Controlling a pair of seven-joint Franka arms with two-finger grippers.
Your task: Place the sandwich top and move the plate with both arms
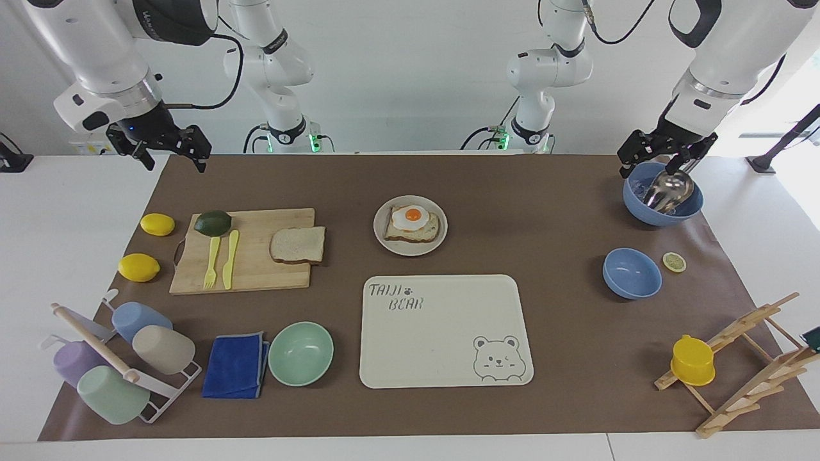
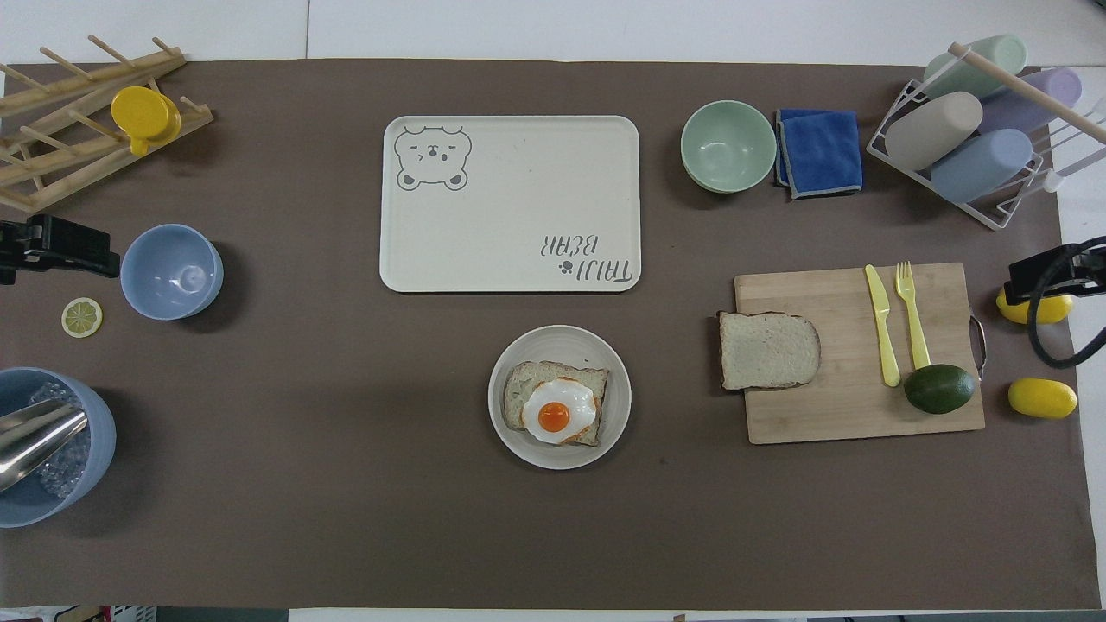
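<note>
The sandwich top [image 1: 298, 245] [image 2: 769, 350], a plain bread slice with a brown crust, lies flat on the wooden cutting board [image 1: 256, 282], overhanging the board's edge toward the plate. The round beige plate [image 1: 410, 250] [image 2: 518, 441] sits mid-table and carries a toast slice with a fried egg [image 1: 413, 221]. My right gripper [image 1: 176, 163] hangs open and empty above the mat's side at the right arm's end. At the left arm's end, my left gripper [image 1: 646, 169] is raised open and empty beyond the blue bowl [image 1: 663, 214] with the metal scoop. Both arms wait.
A cream bear tray [image 1: 442, 358] lies farther from the robots than the plate. A mint bowl [image 1: 301, 353], blue cloth [image 1: 236, 365] and cup rack [image 1: 122, 365] lie beside it. An avocado [image 1: 213, 222], yellow cutlery [image 1: 221, 259], two lemons, a second blue bowl [image 1: 631, 273] and a wooden rack [image 1: 743, 358] are also out.
</note>
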